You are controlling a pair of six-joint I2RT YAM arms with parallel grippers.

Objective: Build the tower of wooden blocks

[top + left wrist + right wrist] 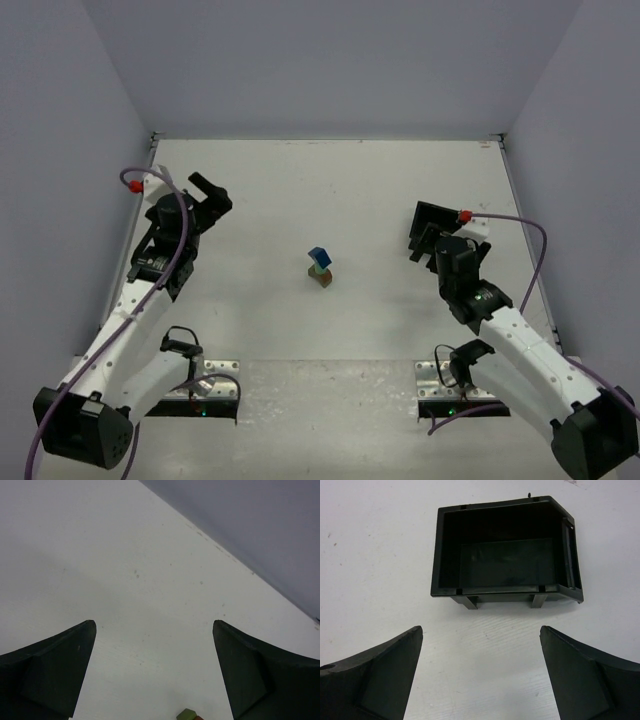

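Note:
The wood block tower stands in the middle of the table, a blue block tilted on top, a mint piece under it and a brown-orange block at the base. My left gripper hangs open far to the tower's left, nothing between its fingers. In the left wrist view the left gripper frames bare table, with only an olive block corner at the bottom edge. My right gripper is open to the tower's right; in its wrist view the right gripper is empty.
A black square tray lies empty just beyond the right fingertips, and shows in the top view as the black tray at mid right. Grey walls close the table's left, right and far sides.

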